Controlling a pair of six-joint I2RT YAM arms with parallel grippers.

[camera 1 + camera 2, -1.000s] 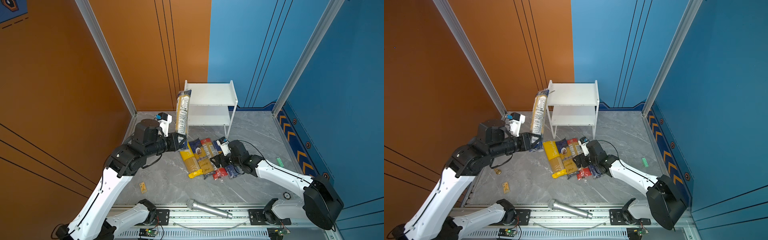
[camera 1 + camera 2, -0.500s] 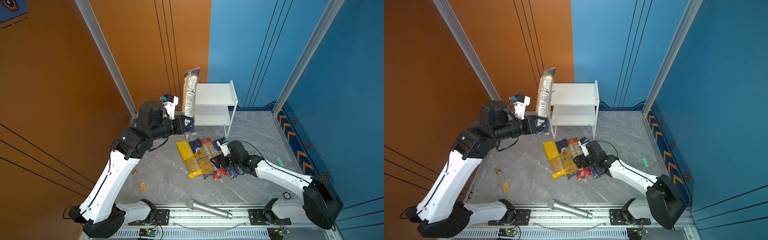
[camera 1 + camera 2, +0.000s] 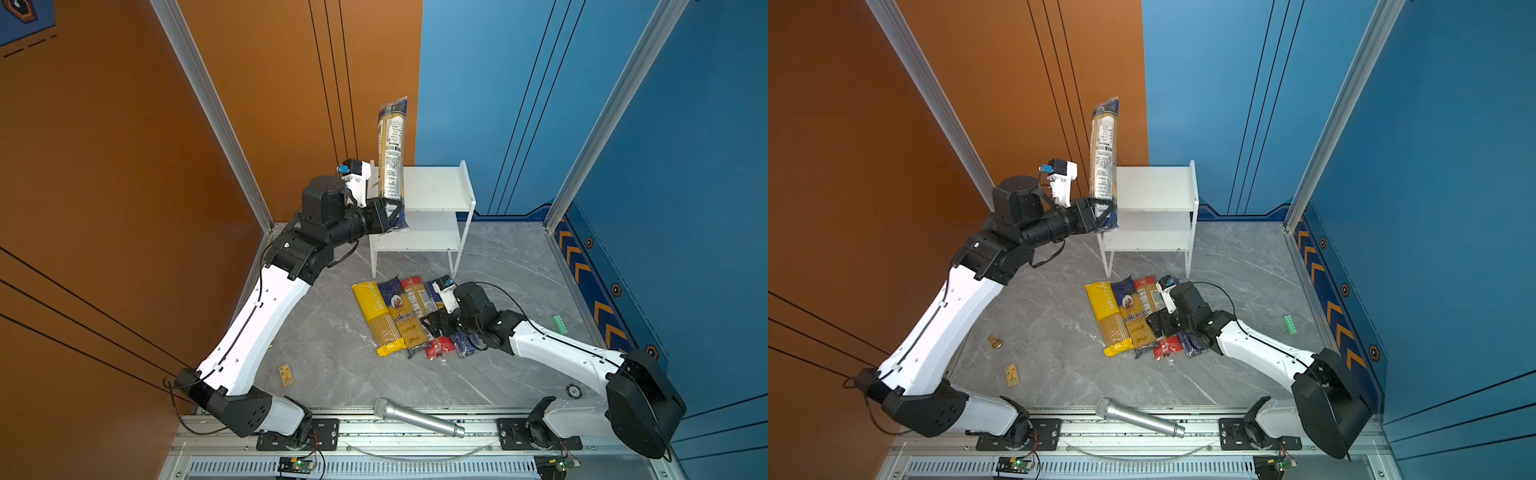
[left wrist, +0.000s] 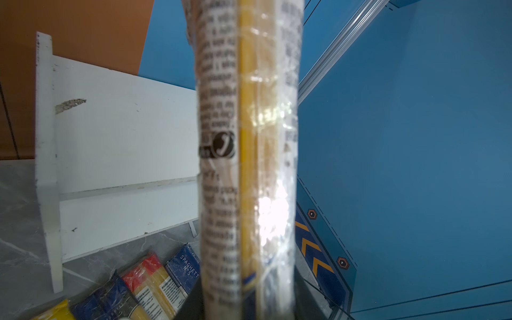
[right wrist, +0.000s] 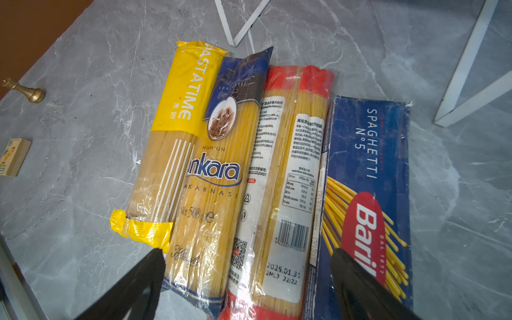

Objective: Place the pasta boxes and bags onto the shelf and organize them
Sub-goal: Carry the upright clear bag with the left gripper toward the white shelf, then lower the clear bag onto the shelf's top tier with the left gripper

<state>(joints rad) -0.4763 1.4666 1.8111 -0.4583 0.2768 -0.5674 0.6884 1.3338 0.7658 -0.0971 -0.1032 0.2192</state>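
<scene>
Four packs (image 3: 401,316) before shelf (image 3: 436,187); fifth pack (image 3: 392,149) upright at its left

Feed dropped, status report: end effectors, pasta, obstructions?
Left end effector shut on clear pack, upright beside shelf. Right end effector open over four packs lying flat. Nothing seen blocking shelf.

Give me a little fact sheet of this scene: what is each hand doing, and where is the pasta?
Shelf: white, two boards, no pack seen on it
Left hand: shut on the clear pack, gripping its lower end
Clear pack: upright, raised beside the shelf
Right hand: open, over the row of packs
On the grey surface: yellow pack, Ankara pack, red-ended pack, Barilla box, side by side
Also: silver microphone at the front
</scene>
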